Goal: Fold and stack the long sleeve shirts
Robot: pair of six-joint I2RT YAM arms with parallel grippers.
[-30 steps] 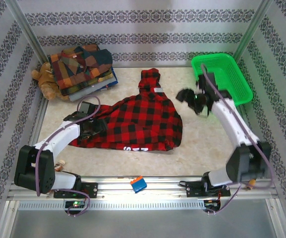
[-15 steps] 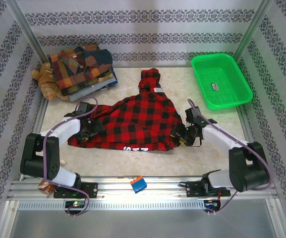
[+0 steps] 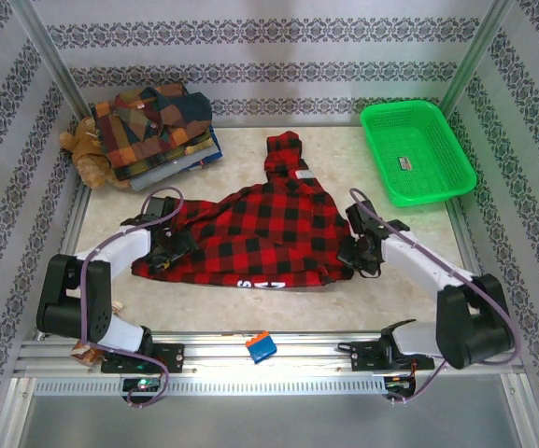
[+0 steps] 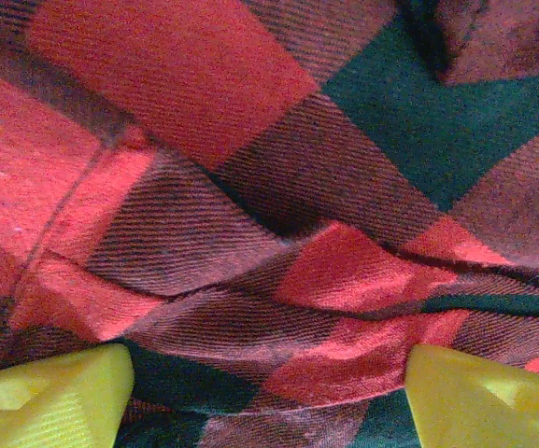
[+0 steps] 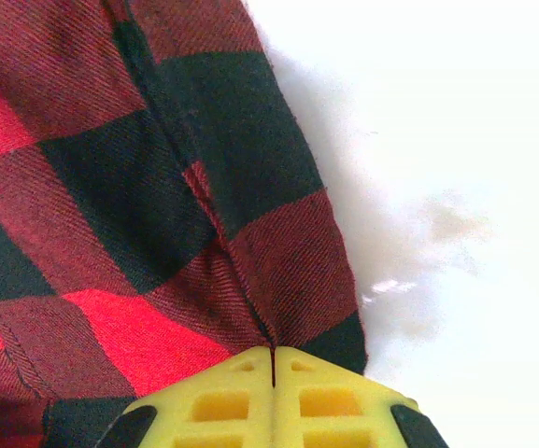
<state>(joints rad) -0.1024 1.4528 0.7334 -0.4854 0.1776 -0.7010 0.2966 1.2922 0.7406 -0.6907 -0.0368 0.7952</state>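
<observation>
- Beige marbled table (image 3: 395,289), boxed in by patterned grey-white walls (image 3: 269,56) on three sides, with metal posts (image 3: 49,65) in the upper corners.
- Metal rail (image 3: 325,347) along the bottom edge, with a small blue and orange block (image 3: 261,347) on it.
- Red-and-black shirt (image 3: 250,229) lies spread across the centre of the frame. One narrow part reaches toward the upper middle, and white lettering shows on its lower hem.
- Folded shirts (image 3: 157,126) are stacked in the upper left corner, in orange, brown, green and navy plaid.
- Teddy bear (image 3: 87,154) touches the stack's left side, against the wall.
- Green basket (image 3: 417,149) is in the upper right, well apart from the spread shirt.
- Left gripper (image 3: 168,245) is at the shirt's left end. In the wrist view its yellow fingers (image 4: 49,397) are spread wide, with rumpled cloth between them.
- Right gripper (image 3: 354,256) is at the shirt's right edge. Its tips are pressed together and a crease of cloth runs into them, pinching the hem.
- Bare table: a wide patch at lower right, a thin strip below the hem, and open space between the shirt and the basket.
</observation>
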